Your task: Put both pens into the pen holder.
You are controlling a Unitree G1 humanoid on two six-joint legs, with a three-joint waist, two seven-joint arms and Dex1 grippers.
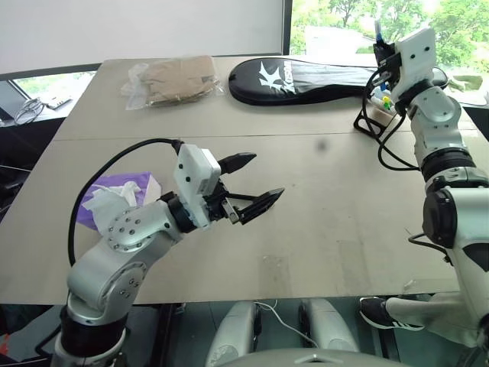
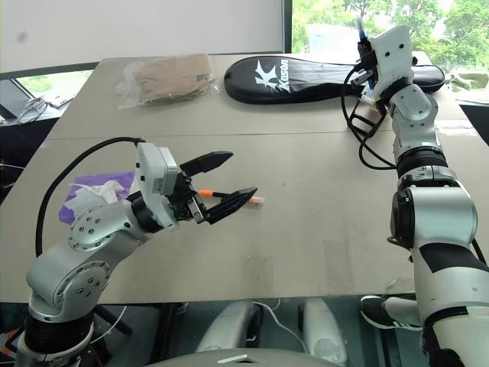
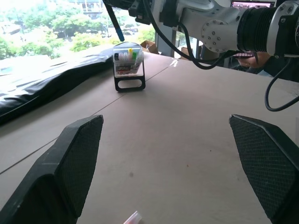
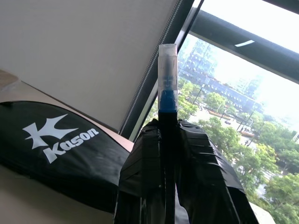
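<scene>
I count two pens and one pen holder [image 1: 380, 107]. My right end effector [image 4: 169, 140] pinches the blue pen [image 4: 167, 84] upright above it. My left end effector [image 2: 221, 183] is spread over the orange-ended pen [image 2: 229, 197], lying crosswise on the desk [image 1: 328, 222].

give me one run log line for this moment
left tool open above orange-ended black pen | right tool shut on bright blue pen | black-framed pen holder awaiting both
</scene>
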